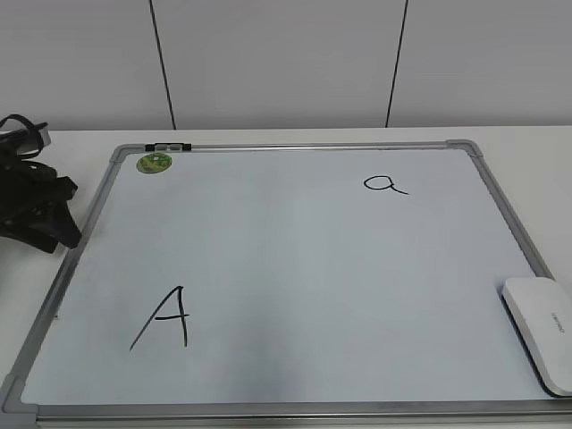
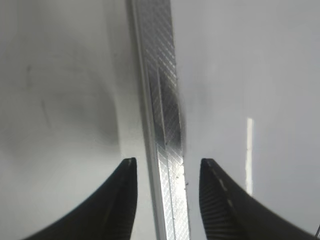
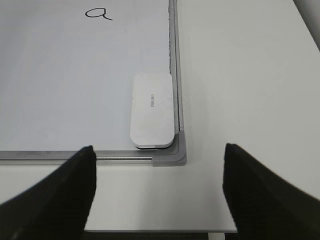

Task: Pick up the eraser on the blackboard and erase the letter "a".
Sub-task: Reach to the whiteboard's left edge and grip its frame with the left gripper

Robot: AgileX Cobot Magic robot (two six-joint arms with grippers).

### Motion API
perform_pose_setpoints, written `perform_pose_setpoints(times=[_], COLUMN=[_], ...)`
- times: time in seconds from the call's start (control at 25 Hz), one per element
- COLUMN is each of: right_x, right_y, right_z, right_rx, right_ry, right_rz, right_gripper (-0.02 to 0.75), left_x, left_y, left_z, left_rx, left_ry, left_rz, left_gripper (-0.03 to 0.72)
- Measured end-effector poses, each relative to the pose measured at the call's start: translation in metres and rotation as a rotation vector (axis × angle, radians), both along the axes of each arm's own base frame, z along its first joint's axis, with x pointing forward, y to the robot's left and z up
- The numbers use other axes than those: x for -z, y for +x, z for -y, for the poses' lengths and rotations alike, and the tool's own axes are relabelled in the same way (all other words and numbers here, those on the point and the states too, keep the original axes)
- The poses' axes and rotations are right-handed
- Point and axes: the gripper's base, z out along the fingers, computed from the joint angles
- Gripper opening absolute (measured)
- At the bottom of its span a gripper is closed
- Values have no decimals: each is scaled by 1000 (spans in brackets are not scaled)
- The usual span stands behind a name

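The blackboard [image 1: 295, 268] lies flat on the white table. The small letter "a" [image 1: 384, 184] is near its far right corner. The white eraser [image 1: 541, 326] lies on the board at its near right corner, against the frame. In the right wrist view the eraser [image 3: 151, 110] sits just beyond my right gripper [image 3: 159, 147], with the letter "a" [image 3: 98, 13] further up the board [image 3: 60, 90]. That gripper is open and empty over the table, short of the board's corner. My left gripper [image 2: 167, 165] is open and empty, straddling the board's metal frame [image 2: 165, 100].
A large capital "A" [image 1: 165, 319] is drawn at the board's near left. A round green sticker [image 1: 154, 163] and a black clip [image 1: 168, 146] sit at the far left corner. My left arm [image 1: 36, 210] is a dark mass beside the board's left edge.
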Motion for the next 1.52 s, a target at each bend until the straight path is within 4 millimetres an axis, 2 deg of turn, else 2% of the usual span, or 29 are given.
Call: perform_pose_setpoints(times=[0.72,1.04,1.28,1.44,1.52], right_x=[0,0,0,-1,-8], right_y=[0,0,0,-1,-1], right_z=[0,0,0,0,0], right_rx=[0,0,0,0,0], right_ry=[0,0,0,0,0], right_rz=[0,0,0,5,11], right_gripper=[587,587,587,587,586], left_x=[16,20,19,19,19], left_y=[0,0,0,1,0], left_z=[-2,-1,-1,-1,-1], left_rx=[-17,-20,-20,-19,-18], left_ry=[-28,-37,-41,-42,-43], left_rz=[-50,-62,-63,-65,-66], left_gripper=[239,176,76,62,59])
